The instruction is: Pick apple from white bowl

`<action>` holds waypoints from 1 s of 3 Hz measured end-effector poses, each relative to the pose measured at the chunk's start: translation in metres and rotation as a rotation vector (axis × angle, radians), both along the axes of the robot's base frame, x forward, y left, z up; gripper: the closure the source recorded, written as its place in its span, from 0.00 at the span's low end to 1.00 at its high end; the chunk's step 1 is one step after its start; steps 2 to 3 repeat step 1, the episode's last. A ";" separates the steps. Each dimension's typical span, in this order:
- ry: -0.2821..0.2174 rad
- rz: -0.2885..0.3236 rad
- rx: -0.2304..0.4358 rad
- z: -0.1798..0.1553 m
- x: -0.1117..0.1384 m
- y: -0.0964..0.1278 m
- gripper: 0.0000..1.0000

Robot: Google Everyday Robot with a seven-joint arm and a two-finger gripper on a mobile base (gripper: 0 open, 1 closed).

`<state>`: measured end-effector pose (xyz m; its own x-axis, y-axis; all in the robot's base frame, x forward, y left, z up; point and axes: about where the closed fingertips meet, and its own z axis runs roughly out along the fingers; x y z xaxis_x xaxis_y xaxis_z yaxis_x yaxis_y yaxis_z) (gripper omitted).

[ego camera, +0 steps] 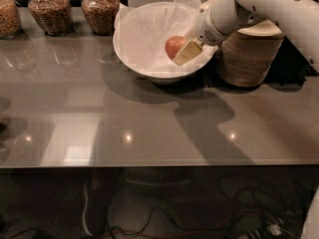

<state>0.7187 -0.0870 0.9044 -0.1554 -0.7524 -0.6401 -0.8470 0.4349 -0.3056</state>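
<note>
The small orange-red apple [173, 46] is inside the large white bowl [130, 54], right of its middle, above crinkled white tissue paper. The bowl stands at the back of the grey table [149, 123]. My gripper [177, 53] reaches down into the bowl from the right on the white arm [269, 4]. One beige finger [188, 52] lies against the apple's right side; the other finger is hidden behind the apple. The gripper is shut on the apple, which sits a little above the tissue.
A stack of beige disposable bowls [249, 56] stands right of the white bowl, under the arm. Three glass jars of grain [50, 11] [101, 9] [7, 16] line the back left. Cables lie on the floor under the table.
</note>
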 end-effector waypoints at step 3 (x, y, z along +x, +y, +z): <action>-0.049 0.020 0.040 0.024 -0.035 -0.022 1.00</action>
